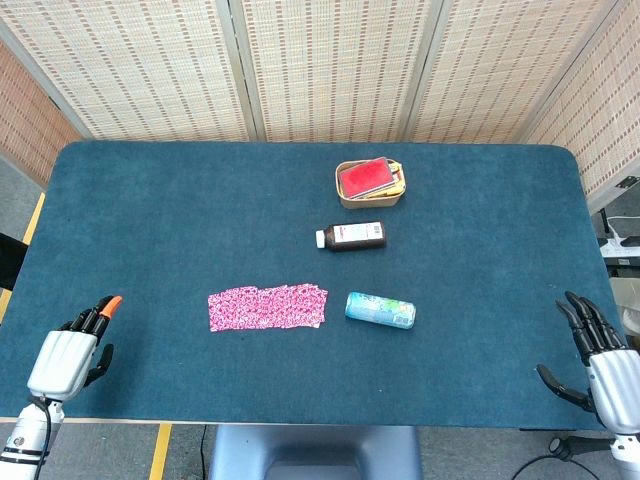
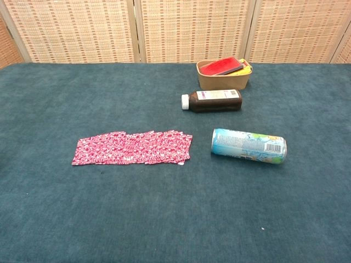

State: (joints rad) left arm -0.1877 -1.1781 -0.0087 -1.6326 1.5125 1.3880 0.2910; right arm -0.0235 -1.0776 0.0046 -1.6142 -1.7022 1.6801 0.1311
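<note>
My left hand (image 1: 72, 350) hovers at the table's near left corner, fingers apart, holding nothing; one fingertip is orange. My right hand (image 1: 598, 355) is at the near right corner, fingers spread and empty. Neither hand shows in the chest view. Between them, mid-table, a pink patterned cloth (image 1: 267, 306) (image 2: 133, 147) lies flat. A light blue can (image 1: 380, 310) (image 2: 249, 146) lies on its side just right of the cloth. Beyond it lies a brown bottle (image 1: 351, 236) (image 2: 212, 101) with a white cap, also on its side. Both hands are far from all of these.
A small wooden box (image 1: 369, 184) (image 2: 225, 74) holding red and yellow flat items stands behind the bottle. The table (image 1: 150, 220) is covered in dark teal cloth. Woven screens stand behind it, and cables lie on the floor at the right.
</note>
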